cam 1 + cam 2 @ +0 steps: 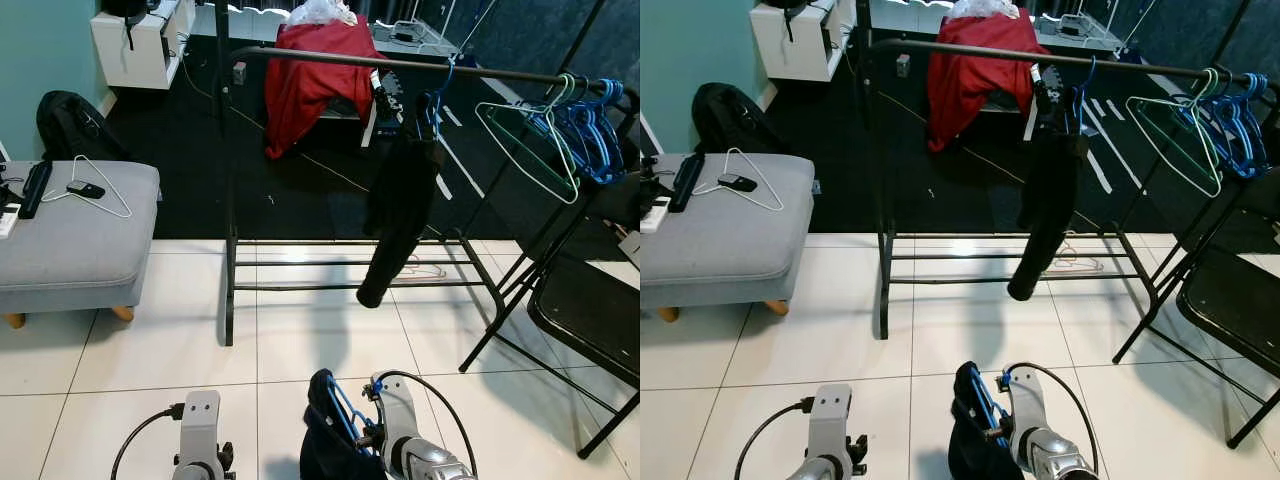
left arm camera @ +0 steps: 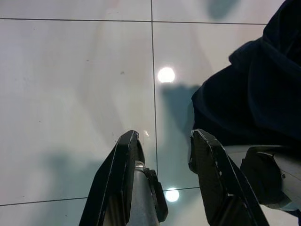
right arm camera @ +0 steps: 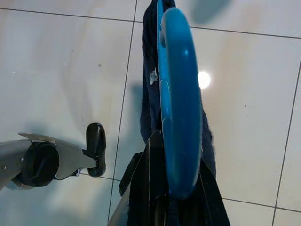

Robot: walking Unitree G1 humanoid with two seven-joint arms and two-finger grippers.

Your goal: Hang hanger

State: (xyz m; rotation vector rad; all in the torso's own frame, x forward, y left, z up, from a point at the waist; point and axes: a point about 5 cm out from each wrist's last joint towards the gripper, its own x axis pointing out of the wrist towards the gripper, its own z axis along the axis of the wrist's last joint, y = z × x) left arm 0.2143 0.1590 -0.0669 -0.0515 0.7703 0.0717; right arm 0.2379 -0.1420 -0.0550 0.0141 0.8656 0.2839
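My right gripper [image 3: 171,207] is clamped on the blue hanger [image 3: 178,108] carrying dark clothing; the rail [image 1: 400,63] lies ahead and above, well apart.

We see an evenly lit room with sharp head views. Ceiling lamps throw round glare spots on the glossy floor tiles [image 2: 75,94] just beyond the left gripper [image 2: 164,141]. The blue hanger [image 3: 178,103] close above the right gripper [image 3: 174,197] looks soft, out of focus.
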